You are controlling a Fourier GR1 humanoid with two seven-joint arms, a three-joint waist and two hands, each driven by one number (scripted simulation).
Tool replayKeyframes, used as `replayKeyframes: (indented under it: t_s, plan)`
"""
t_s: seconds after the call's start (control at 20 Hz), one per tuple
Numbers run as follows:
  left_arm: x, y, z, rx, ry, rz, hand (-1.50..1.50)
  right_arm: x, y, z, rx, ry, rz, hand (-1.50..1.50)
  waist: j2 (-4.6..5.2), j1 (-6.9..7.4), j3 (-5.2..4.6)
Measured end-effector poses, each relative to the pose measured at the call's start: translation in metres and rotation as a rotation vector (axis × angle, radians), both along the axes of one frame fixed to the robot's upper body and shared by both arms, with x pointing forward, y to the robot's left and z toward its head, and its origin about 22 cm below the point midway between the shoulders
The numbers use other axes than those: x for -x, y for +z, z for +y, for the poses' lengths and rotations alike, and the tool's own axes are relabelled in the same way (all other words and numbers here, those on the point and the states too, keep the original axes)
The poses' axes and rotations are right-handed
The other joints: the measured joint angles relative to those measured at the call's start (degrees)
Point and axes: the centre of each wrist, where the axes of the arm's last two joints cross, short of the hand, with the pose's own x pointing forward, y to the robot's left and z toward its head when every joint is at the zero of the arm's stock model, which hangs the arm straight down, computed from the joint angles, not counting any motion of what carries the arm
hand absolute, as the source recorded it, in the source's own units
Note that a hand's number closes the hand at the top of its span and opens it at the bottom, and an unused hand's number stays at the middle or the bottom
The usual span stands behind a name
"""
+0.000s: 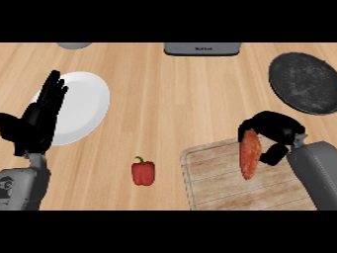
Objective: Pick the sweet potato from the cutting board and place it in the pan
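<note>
Right hand [273,129] curled round the sweet potato [250,154], held above the cutting board [222,185], short of the dark pan [307,83]; left hand [38,116] rests open, fingers straight, over a white plate [87,101]

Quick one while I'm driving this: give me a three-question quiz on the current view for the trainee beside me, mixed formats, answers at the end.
1. True or false: the sweet potato is already lying in the pan.
2. Multiple choice: what lies on the bare counter between the white plate and the cutting board? A) a lemon B) a red bell pepper C) a spoon
3. Fill in: the left hand rests open, fingers up, in front of the ______.

Key:
1. False. The right hand is curled round it above the board, short of the pan.
2. B
3. white plate
</note>
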Motion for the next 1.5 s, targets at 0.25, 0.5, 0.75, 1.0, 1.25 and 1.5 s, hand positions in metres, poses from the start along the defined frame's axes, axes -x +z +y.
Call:
replayKeyframes:
  t_s: [0.25, 0.5, 0.75, 1.0, 1.25, 1.5]
  plan:
    - [0.0, 0.007, -0.002, -0.002, -0.005, 0.003, 0.0, -0.009, -0.001, 0.02, 0.007, -0.062, -0.006, 1.5, 0.02, 0.27, -0.01]
    - [-0.001, 0.005, -0.007, -0.003, -0.021, 0.0, 0.0, -0.026, -0.005, 0.062, 0.058, -0.426, -0.023, 1.5, 0.41, 1.09, -0.17]
    - [-0.007, 0.007, -0.015, -0.003, -0.045, -0.006, 0.0, -0.047, 0.017, 0.102, 0.093, -0.753, -0.135, 1.5, 0.84, 2.76, 0.01]
    - [-0.01, 0.006, -0.016, -0.005, -0.048, -0.002, 0.0, -0.058, 0.051, 0.142, 0.097, -0.935, -0.439, 1.5, 0.72, 3.03, 0.06]
    - [-0.008, 0.004, -0.013, -0.007, -0.039, 0.0, 0.0, -0.068, 0.086, 0.172, 0.024, -1.054, -0.662, 1.5, 0.55, 2.53, 0.07]
    - [-0.006, -0.002, -0.006, -0.001, -0.019, 0.002, 0.0, -0.079, 0.104, 0.169, -0.034, -1.144, -0.793, 1.5, 0.42, 1.26, 0.08]
